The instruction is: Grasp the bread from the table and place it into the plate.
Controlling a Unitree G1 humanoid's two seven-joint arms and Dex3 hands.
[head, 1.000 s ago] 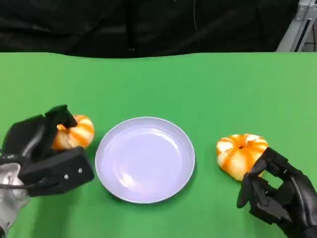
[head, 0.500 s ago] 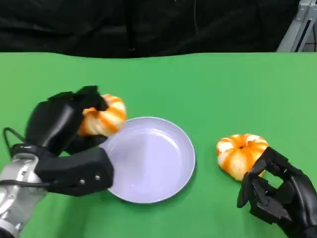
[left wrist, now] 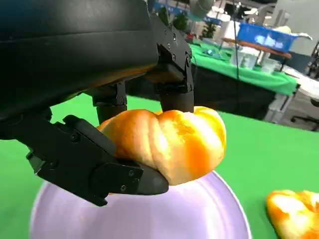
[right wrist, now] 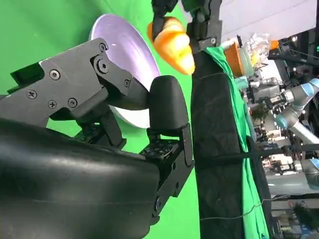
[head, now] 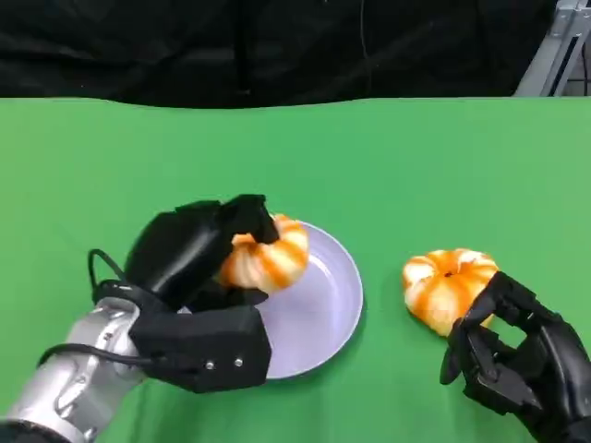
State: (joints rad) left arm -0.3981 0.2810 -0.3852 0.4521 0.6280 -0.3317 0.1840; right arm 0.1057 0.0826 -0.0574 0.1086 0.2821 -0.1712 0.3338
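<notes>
My left hand (head: 189, 268) grips an orange-and-cream twisted bread roll (head: 270, 257) and holds it above the left half of the lilac plate (head: 328, 295). In the left wrist view the roll (left wrist: 172, 142) sits pinched between black fingers (left wrist: 99, 159) just over the plate (left wrist: 199, 219). A second roll (head: 448, 286) lies on the green table to the right of the plate. My right hand (head: 517, 365) rests low at the front right, just in front of that roll, holding nothing, fingers partly curled. The right wrist view shows the plate (right wrist: 124, 47) and the held roll (right wrist: 172, 42).
The green table (head: 416, 166) stretches back to a black curtain. A metal frame leg (head: 559, 46) stands at the back right corner. Other green tables with bins and equipment (left wrist: 269, 40) lie beyond in the left wrist view.
My left hand has lifted the roll from the table left of the plate and carried it right, over the plate. The right hand and the second roll have stayed put.
</notes>
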